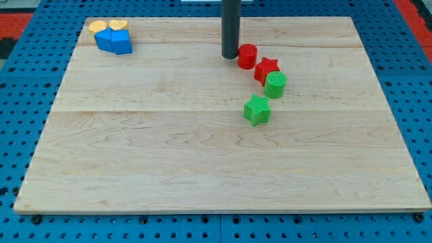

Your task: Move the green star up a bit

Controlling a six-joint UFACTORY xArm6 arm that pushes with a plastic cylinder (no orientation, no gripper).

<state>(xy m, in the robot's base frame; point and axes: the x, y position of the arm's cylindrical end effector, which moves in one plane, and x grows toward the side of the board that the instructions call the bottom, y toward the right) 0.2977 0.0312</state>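
The green star [257, 111] lies on the wooden board [169, 155], a little right of the middle. A green cylinder [275, 85] sits just above and to its right. A red star [266, 69] touches the green cylinder, and a red cylinder [248, 56] sits above and left of the red star. My tip [230, 56] rests on the board just left of the red cylinder, well above the green star and slightly to its left.
At the board's top left corner a cluster holds a yellow round block [99, 27], a yellow heart [119, 25] and two blue blocks [113, 42]. A blue pegboard [20, 101] surrounds the board.
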